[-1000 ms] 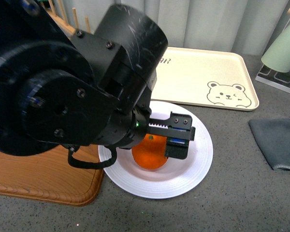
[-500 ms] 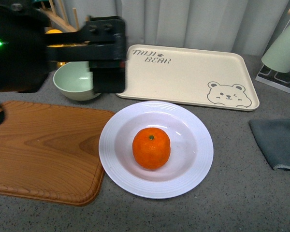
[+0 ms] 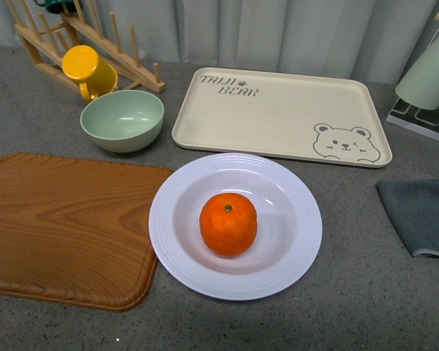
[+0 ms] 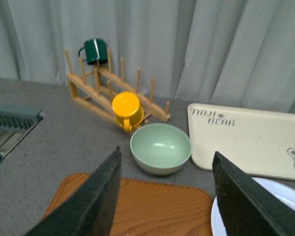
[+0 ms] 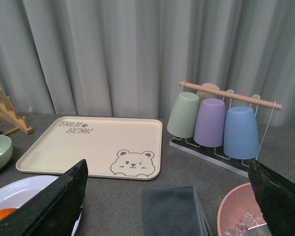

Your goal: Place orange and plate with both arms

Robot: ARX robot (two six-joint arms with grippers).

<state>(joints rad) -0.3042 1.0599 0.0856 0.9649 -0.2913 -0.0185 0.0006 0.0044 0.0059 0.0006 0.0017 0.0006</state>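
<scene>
Holding 1 orange point(image 3: 228, 224): 1 wht plate point(image 3: 308, 228)

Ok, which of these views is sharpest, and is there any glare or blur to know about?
Front view: sharpest, evenly lit, mild glare on the plate around the orange, soft shadows. Left wrist view: slightly soft overall, the open left pincer dark and blurred in the foreground. Right wrist view: cups and bear tray crisp, the open right pincer a dark silhouette.
</scene>
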